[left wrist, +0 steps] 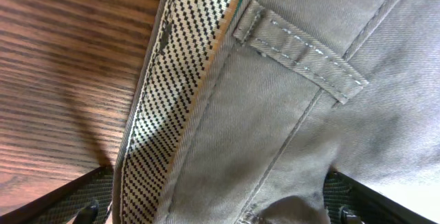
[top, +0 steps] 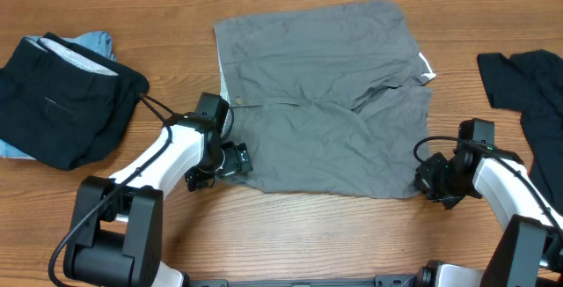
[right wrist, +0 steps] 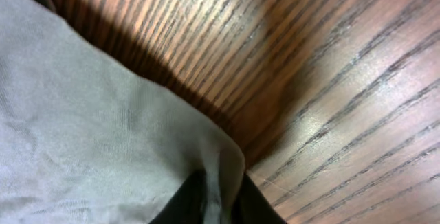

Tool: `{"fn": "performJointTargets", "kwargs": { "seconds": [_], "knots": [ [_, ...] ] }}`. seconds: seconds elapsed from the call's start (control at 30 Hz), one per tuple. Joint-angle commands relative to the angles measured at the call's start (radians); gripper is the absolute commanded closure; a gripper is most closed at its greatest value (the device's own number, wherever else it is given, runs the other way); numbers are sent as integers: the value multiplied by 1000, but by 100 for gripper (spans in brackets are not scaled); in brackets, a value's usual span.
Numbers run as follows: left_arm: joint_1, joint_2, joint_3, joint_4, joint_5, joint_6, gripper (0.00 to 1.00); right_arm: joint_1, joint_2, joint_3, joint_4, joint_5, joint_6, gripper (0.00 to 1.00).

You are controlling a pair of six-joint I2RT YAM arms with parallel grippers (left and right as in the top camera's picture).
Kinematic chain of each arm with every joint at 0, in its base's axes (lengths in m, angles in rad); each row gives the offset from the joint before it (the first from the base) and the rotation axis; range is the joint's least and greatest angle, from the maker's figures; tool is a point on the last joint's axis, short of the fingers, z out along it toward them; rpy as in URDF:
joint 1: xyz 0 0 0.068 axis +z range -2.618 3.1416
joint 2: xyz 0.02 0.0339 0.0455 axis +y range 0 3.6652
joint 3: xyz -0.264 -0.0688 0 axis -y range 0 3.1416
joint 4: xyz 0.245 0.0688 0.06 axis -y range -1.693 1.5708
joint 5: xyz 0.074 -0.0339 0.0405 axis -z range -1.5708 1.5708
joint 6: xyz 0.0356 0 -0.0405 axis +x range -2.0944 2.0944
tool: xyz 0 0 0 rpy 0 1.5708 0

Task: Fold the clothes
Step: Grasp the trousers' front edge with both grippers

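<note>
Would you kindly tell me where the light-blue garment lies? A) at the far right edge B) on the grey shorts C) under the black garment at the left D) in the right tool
C: the light-blue garment peeks out from under the left black garment, apart from the grey shorts.

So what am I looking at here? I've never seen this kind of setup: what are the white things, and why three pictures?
The white things are two robot arms at a wooden table, each ending in a two-finger pincer. The overhead picture comes from a fixed camera above. The other two come from cameras on the wrists, looking along the fingers. Grey shorts lie spread in the middle. On the left, a black garment lies on a light-blue garment. A second black garment is on the right. The left pincer is open, straddling the shorts' waistband. The right pincer appears pinched on a hem corner.
</note>
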Motion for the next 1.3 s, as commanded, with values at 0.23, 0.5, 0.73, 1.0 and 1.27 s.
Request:
{"fn": "performJointTargets", "kwargs": {
  "seconds": [0.23,0.5,0.73,1.0,1.27],
  "knots": [
    [5,-17,-14,-8,7,-40,51,3,9,-6,37,3,-3,81],
    [5,-17,-8,-40,6,-35,96,3,9,-6,32,2,-26,96],
    [5,-32,92,-162,-3,18,96,3,8,77,-61,2,-76,96],
    [5,-38,203,-285,-4,34,96,3,7,259,-223,9,-128,96],
    [4,-230,205,-331,-5,21,96,3,-5,416,-397,13,-139,96]
  ]
}}
